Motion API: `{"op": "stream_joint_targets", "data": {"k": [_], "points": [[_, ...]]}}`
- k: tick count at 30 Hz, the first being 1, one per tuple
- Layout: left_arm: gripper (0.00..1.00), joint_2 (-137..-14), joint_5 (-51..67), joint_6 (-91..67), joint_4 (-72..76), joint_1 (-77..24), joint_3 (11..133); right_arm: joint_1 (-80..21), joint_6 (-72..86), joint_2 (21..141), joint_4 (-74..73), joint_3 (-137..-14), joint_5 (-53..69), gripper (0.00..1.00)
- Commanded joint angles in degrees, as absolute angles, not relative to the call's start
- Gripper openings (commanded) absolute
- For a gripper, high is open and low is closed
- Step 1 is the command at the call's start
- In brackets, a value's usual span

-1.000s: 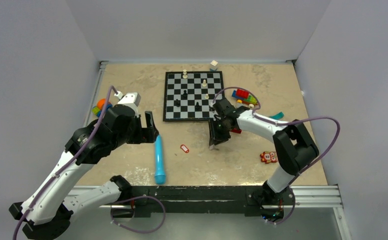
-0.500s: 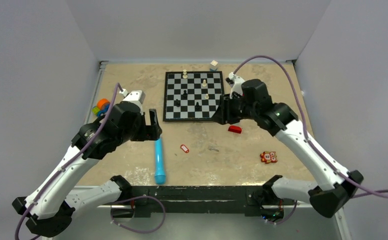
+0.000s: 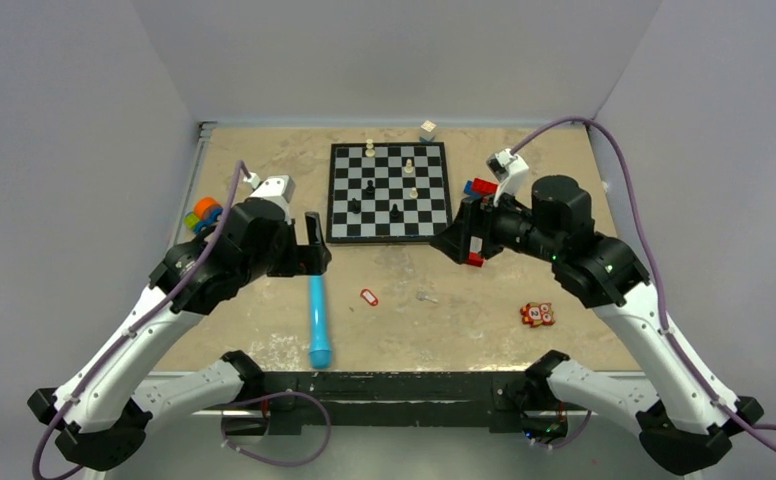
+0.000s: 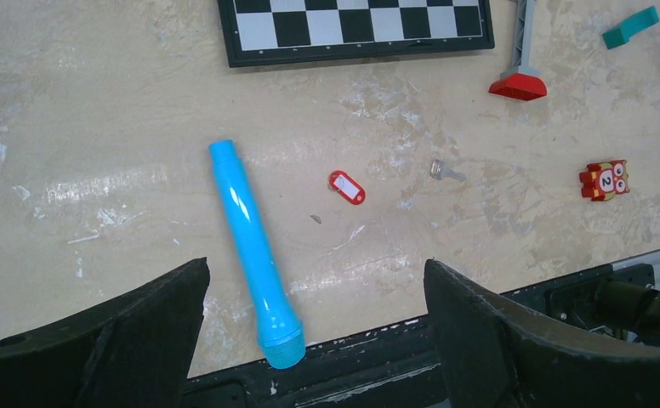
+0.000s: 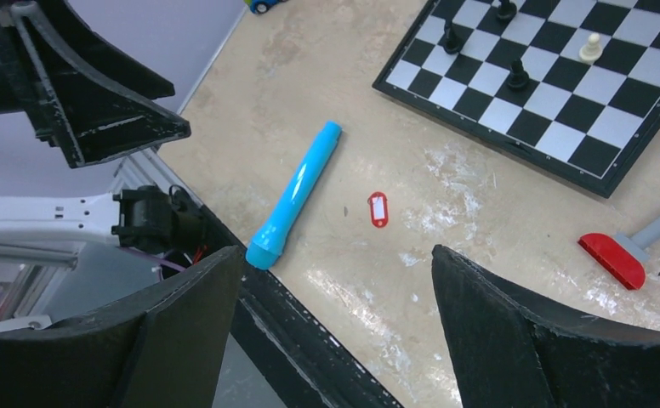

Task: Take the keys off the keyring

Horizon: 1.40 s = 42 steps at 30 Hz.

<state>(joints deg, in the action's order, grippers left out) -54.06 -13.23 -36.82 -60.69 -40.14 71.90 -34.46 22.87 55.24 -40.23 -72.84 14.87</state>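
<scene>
Blue cylinder (image 3: 318, 322) lies flat on surface (image 3: 264, 160), far end just below left tool (image 3: 313, 243), other end at the near edge. Chessboard (image 3: 434, 175) sits beyond and between left tool and right tool (image 3: 458, 240). White pieces (image 3: 369, 148) on far rows, black pieces (image 3: 394, 210) nearer. White cube (image 3: 428, 130) behind board. Red-headed toy (image 4: 518, 86) with grey handle, under right tool. Orange toy marked 2 (image 3: 536, 315) nearer than right tool, to its right. Teal piece (image 4: 630, 26) right of red-headed toy. Coloured toys (image 3: 202, 213) left of left tool.

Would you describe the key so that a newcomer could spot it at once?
Find the chessboard, then look in front of its near right corner. The key lies flat there, right of the red tag, apart from it. It is the only tiny silver thing.
</scene>
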Motion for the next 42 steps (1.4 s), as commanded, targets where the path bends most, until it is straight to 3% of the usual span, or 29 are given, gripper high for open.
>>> {"op": "stream_joint_targets", "data": {"k": [1, 14, 22, 42], "points": [[1.0, -51.6, -13.6, -35.4, -57.0, -39.7, 73.0, -34.6, 22.7, 49.8, -34.5, -71.6, 12.9, 0.87], [1.0, -43.6, -19.0, -34.6, -50.7, -39.8, 66.0, -34.6, 33.7, 40.0, -27.5, -64.9, 1.7, 0.93], [1.0, -46.8, -18.1, -32.1, -47.0, -39.8, 68.2, -34.6, 34.9, 33.3, -24.9, -60.8, -1.4, 0.98], [1.0, -48.8, -16.3, -32.0, -44.6, -39.9, 68.1, -34.6, 34.7, 27.5, -28.1, -60.3, -6.2, 0.98]]}}
